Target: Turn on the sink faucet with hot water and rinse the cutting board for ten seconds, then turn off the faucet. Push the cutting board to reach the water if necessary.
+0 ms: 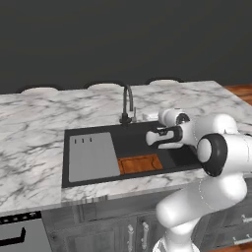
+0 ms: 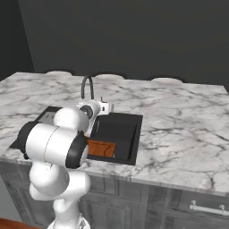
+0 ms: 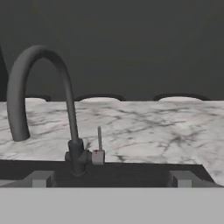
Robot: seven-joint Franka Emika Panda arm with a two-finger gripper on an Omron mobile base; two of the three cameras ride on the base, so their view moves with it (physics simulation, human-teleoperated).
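While dry, cutting board (image 1: 140, 163) in sink (image 1: 133, 140), faucet (image 3: 41, 109) w/ upright lever (image 3: 99, 139).

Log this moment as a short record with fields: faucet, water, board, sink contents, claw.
faucet: sink faucet stands behind the sink, spout arched toward the basin, side lever upright
water: no stream at the spout
board: cutting board lies flat on the basin floor near the front edge, not under the spout
sink contents: grey slab with slots lies in the left part, beside the board
claw: claw open, above the basin, facing the faucet, holding nothing
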